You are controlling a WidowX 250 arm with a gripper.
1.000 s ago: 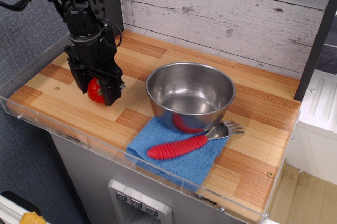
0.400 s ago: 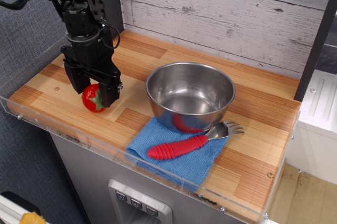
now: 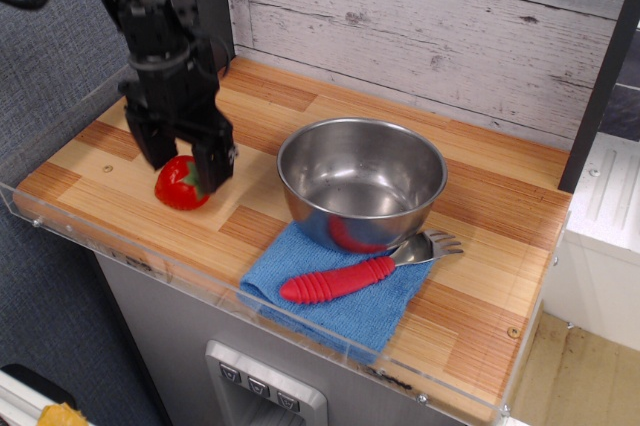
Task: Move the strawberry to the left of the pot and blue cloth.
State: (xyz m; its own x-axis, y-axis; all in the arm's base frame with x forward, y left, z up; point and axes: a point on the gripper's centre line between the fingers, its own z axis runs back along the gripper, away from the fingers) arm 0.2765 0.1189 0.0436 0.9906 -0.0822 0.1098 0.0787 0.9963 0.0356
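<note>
The strawberry point(image 3: 181, 184) is a small glossy red toy lying on the wooden table, left of the pot point(image 3: 361, 179) and the blue cloth point(image 3: 340, 288). The pot is a shiny steel bowl standing upright on the cloth's back edge. My black gripper point(image 3: 186, 166) hangs just above and behind the strawberry with its fingers spread. The fingers stand to either side of the strawberry's top and do not hold it.
A spork with a ribbed red handle point(image 3: 338, 280) lies on the blue cloth in front of the pot. A clear acrylic lip point(image 3: 150, 256) runs along the table's front edge. A whitewashed plank wall point(image 3: 420, 26) stands behind.
The gripper held the strawberry a second ago, lowered it to the table, opened, and has now risen slightly. The strawberry stays on the wood.
</note>
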